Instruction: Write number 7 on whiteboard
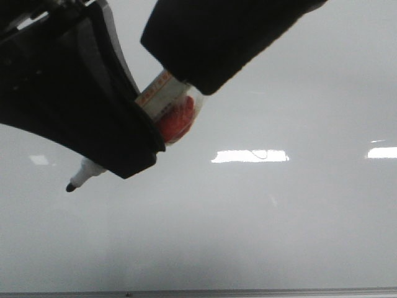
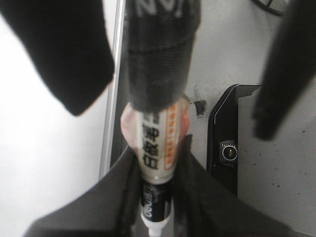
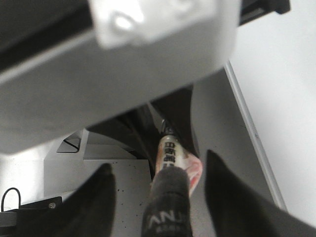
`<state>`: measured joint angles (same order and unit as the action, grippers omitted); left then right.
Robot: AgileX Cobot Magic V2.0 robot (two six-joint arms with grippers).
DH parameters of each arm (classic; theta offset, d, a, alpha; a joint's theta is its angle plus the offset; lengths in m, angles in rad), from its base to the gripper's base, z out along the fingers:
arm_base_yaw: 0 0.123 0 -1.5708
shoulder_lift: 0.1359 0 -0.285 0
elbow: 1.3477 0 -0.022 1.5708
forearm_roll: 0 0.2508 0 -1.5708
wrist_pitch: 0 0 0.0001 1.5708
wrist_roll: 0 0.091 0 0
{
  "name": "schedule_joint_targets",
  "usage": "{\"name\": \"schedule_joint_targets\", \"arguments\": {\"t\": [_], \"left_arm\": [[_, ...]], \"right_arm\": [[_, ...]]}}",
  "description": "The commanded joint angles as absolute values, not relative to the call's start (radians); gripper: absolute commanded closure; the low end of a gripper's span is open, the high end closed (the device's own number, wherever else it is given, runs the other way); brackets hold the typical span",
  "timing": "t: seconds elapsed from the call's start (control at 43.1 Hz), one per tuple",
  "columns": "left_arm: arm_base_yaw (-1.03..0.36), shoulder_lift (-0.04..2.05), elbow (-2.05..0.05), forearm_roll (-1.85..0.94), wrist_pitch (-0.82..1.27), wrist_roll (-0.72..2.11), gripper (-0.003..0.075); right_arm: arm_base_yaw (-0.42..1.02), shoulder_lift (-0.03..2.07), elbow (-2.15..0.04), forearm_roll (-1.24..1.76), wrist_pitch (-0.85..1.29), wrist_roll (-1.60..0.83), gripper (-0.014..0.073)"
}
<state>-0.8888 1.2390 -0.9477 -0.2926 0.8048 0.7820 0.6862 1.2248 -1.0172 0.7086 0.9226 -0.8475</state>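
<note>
Left fingers point(image 2: 197, 197) are clamped on a marker point(image 2: 157, 148), which runs between them with its uncapped tip point(image 1: 71, 187) poking out below. At the marker's back end sits a dark wrapped sleeve point(image 3: 168, 207). The right fingers point(image 3: 101, 197) stand apart on either side of that sleeve and do not seem to press it.

In the front view the tip hangs over the lower left part of the whiteboard point(image 1: 279, 236). Whether it touches the surface I cannot tell.

No number 7 shows anywhere on the board. A faint thin squiggle lies beside the bright glare patch point(image 1: 250, 156), too small to read. By my judgement the task is at its very start: the pen is in hand and bared, and both the short top stroke and the long downstroke are left to draw.

The board is glossy grey-white and fills the front view down to a thin dark bottom edge point(image 1: 248, 292). Beyond its metal frame point(image 2: 111, 98), the wrist views show a speckled grey bench point(image 2: 276, 187) carrying a black housing point(image 2: 224, 148) and a loop of cable point(image 3: 10, 197).
</note>
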Motion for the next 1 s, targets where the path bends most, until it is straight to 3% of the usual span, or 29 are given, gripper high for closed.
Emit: {"name": "schedule_joint_targets", "arguments": {"t": [0.0,0.255,0.348,0.441,0.534,0.627,0.72,0.813,0.883,0.975], "left_arm": [[-0.895,1.211,-0.979,-0.345,0.745,0.783,0.0677],[-0.895,1.203,-0.979,-0.374,0.713,0.764,0.0668],[-0.895,1.179,-0.979,-0.374,0.674,0.747,0.0603],[-0.893,1.148,-0.979,-0.374,0.645,0.747,0.0433],[-0.893,1.112,-0.979,-0.372,0.631,0.746,0.02],[-0.893,1.072,-0.969,-0.372,0.629,0.744,0.0108],[-0.893,1.012,-0.939,-0.37,0.631,0.739,0.0146],[-0.889,0.914,-0.877,-0.37,0.629,0.722,0.0252],[-0.882,0.835,-0.821,-0.37,0.629,0.72,0.0379],[-0.87,0.71,-0.748,-0.37,0.629,0.68,0.0606]], "right_arm": [[0.687,1.206,-1.052,0.756,0.893,-0.862,0.0295],[0.687,1.206,-1.052,0.756,0.952,-0.862,0.0497],[0.686,1.206,-1.052,0.754,0.967,-0.862,0.0582],[0.686,1.206,-1.052,0.747,0.961,-0.862,0.0669],[0.686,1.206,-1.052,0.741,0.938,-0.862,0.0658],[0.681,1.206,-1.052,0.714,0.917,-0.86,0.0658],[0.655,1.206,-1.051,0.699,0.901,-0.848,0.0658],[0.611,1.206,-1.051,0.699,0.863,-0.838,0.0658],[0.584,1.206,-1.051,0.704,0.799,-0.827,0.0658],[0.572,1.206,-1.051,0.72,0.691,-0.807,0.0658]]}}
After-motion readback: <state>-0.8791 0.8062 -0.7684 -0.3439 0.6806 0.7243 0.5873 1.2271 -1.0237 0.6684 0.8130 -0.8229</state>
